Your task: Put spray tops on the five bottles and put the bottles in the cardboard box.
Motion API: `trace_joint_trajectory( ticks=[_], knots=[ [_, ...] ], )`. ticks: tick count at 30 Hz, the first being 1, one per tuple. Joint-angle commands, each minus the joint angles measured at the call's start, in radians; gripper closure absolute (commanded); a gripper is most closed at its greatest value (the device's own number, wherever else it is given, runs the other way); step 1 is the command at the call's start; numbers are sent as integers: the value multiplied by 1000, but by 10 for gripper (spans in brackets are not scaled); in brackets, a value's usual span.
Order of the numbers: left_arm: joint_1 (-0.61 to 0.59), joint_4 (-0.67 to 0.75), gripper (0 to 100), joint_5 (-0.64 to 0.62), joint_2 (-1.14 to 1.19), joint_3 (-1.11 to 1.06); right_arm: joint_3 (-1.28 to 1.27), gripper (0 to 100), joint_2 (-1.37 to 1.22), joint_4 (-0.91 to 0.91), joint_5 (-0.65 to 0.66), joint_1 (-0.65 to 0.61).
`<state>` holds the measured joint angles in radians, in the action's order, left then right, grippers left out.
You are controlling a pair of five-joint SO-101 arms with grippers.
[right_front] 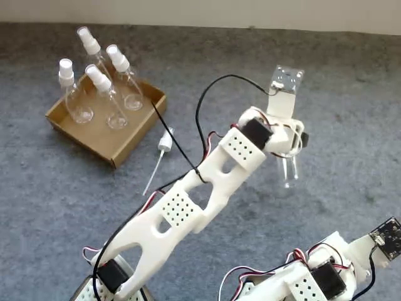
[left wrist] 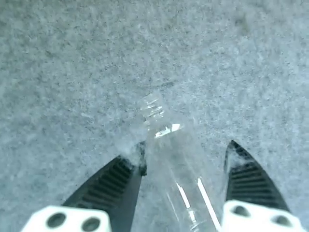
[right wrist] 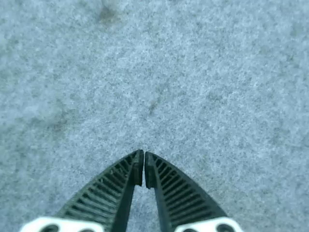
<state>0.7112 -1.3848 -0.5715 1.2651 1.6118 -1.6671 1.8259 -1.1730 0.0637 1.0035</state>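
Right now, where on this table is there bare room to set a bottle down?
Bare: the grey table right of the left gripper and its bottle; also the near-left corner, between the box and the left arm. Crowded: the box, with four bottles, and the strip beside it where the loose spray top lies.

We see a clear, glossy plastic bottle [left wrist: 177, 162], a matt brown cardboard box [right_front: 94, 137], and rough grey cloth over the tabletop [right_front: 351, 94]

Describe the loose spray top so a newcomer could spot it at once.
Find the cardboard box on the grey table's left. Just beside its right edge lies the spray top, flat on the table. Unlike those on the four boxed bottles, its thin tube is bare.
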Motion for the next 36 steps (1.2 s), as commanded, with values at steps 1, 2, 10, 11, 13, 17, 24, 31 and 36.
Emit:
trace_joint_trajectory(
  ticks=[1,2,10,11,13,17,24,31,36],
  knots=[
    [15,-34,785,-104,-19,44,-120,994,13,-5,0,10],
    [13,-35,785,-121,-19,44,-120,994,13,-5,0,10],
    [31,-28,785,-166,-18,-93,-120,994,13,-5,0,13],
    [35,-23,785,-166,-18,-111,-120,994,13,-5,0,13],
    [36,6,785,-166,-19,-120,-120,994,13,-7,0,13],
    [36,43,785,-166,-19,-117,-120,994,13,-7,0,13],
    [36,104,785,-166,-19,-117,-120,994,13,-7,0,13],
    [61,199,785,-166,-19,-117,-120,994,13,-7,0,13],
    [88,293,785,-166,-16,-125,-120,994,13,-7,0,15]
  ],
)
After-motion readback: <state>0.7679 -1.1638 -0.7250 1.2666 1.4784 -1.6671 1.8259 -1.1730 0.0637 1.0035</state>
